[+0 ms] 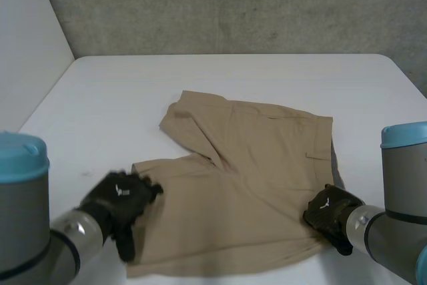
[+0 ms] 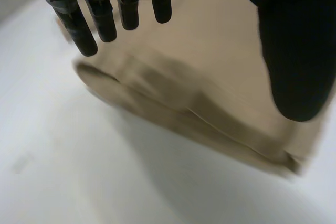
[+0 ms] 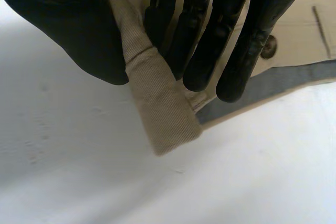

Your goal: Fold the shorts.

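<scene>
Tan shorts [image 1: 253, 165] lie spread on the white table [image 1: 267, 75], one leg folded over toward the middle. My left hand [image 1: 120, 198] hovers at the near left edge of a leg hem. In the left wrist view its fingers [image 2: 100, 14] are straight and stand apart from the thumb, above the shorts' hem [image 2: 199, 108], with no cloth between them. My right hand [image 1: 330, 213] is at the near right corner of the shorts by the waistband. There its thumb [image 3: 68, 24] and fingers pinch a rolled fold of the tan cloth [image 3: 160, 108].
A grey concrete wall [image 1: 233, 5] rises behind the table's far edge. A pale wall [image 1: 27, 45] stands at the left. Bare tabletop surrounds the shorts on all sides.
</scene>
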